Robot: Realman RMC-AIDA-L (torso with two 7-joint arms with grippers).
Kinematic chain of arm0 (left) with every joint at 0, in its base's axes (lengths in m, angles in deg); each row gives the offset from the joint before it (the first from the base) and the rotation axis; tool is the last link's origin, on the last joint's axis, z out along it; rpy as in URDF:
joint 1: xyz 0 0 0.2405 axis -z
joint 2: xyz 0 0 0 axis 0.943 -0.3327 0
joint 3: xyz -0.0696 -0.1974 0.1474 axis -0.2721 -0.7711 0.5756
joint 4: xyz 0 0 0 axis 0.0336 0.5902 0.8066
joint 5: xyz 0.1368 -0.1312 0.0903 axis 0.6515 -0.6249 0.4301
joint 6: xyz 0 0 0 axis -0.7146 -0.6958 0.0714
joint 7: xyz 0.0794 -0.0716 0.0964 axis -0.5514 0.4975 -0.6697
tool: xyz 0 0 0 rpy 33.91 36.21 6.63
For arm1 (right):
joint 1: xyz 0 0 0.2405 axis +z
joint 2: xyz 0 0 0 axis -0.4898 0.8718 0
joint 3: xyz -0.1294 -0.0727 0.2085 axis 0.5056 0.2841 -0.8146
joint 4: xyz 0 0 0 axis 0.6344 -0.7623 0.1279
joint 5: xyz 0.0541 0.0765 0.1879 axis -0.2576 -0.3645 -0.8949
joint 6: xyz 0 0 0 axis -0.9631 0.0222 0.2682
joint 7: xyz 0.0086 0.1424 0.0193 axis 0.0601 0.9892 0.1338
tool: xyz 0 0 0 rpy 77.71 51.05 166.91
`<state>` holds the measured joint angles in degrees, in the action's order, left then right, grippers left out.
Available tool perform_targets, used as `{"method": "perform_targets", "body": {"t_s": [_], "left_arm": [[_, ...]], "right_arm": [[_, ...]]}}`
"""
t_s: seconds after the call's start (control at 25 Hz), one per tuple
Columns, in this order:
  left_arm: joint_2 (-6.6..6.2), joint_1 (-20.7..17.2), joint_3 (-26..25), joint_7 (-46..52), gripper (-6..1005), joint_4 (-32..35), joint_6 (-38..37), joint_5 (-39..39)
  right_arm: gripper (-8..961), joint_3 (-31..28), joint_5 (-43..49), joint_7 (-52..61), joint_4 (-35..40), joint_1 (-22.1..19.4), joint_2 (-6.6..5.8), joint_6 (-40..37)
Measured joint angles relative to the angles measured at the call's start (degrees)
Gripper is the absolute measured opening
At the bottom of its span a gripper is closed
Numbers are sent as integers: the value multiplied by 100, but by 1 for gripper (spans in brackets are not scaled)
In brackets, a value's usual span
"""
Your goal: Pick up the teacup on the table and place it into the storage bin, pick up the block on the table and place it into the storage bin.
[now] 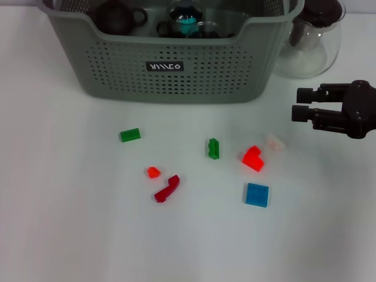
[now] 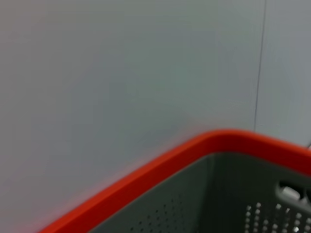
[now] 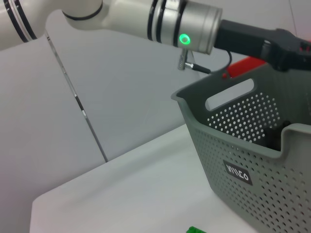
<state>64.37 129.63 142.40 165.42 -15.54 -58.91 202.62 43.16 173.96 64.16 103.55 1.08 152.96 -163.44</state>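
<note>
Head view: right gripper [image 1: 301, 104] hovers above the worktop [image 1: 70, 223] at the right, its two black fingers [image 1: 305, 94] pointing toward the robot's left, slightly apart and holding nothing. Nearest to it lies a pale pink block [image 1: 274, 141], with a bright red block [image 1: 253, 158] just beside that and a blue square block [image 1: 257, 194] nearer the robot. Toward the middle stands a green block [image 1: 213, 148] on edge; further left lie a dark red curved piece [image 1: 167, 188], a small orange-red block [image 1: 153, 172] and a flat green block [image 1: 130, 134]. Bin [image 1: 176, 64] stands at the far side of the worktop, label facing the robot, with a dark teapot [image 1: 117, 16] and other dark vessels inside; no teacup can be told apart among them. Glass pitcher [image 1: 314, 36] stands just beside the bin's right end. Left wrist view shows only a red rim [image 2: 160, 165] over a grey perforated wall, so the left fingers' state cannot be told. Right wrist view shows the left arm [image 3: 146, 19] reaching above the bin [image 3: 252, 160].
</note>
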Motion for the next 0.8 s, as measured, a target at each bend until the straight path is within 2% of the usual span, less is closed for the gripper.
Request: {"method": "perform_targets", "body": {"t_s": [0.08, 0.28, 0.36, 0.44, 0.56, 0.64, 0.72, 0.76, 0.8], "left_arm": [[70, 96, -7, 106, 288, -131, 150, 205], [39, 308, -7, 270, 303, -433, 403, 316], [60, 278, -15, 275, 310, -316, 416, 291], [135, 83, -33, 300, 316, 97, 360, 210], [316, -556, -108, 271, 326, 1128, 115, -211], [451, -1250, -130, 11, 332, 2039, -229, -917], [506, -2094, -140, -621, 488, 2856, -897, -2117], [508, -2383, -206, -891, 566, 3065, -1211, -2558], [521, -2779, -389, -1341, 579, 3237, -1822, -3240]], "right_arm": [[500, -7, -2, 4, 0, 25, 0, 5], [499, -1, -5, 33, 0, 61, 0, 12], [499, 0, -5, 31, 0, 63, 0, 42], [499, 0, -3, 32, 0, 63, 0, 58], [499, 0, 1, 34, 0, 57, 0, 66], [499, -12, 10, 20, -1, 49, 0, 70], [499, -24, 6, 9, 0, 44, 0, 68], [499, -31, 0, 3, -1, 40, 0, 67], [500, -42, -10, -7, 1, 37, 0, 66]]}}
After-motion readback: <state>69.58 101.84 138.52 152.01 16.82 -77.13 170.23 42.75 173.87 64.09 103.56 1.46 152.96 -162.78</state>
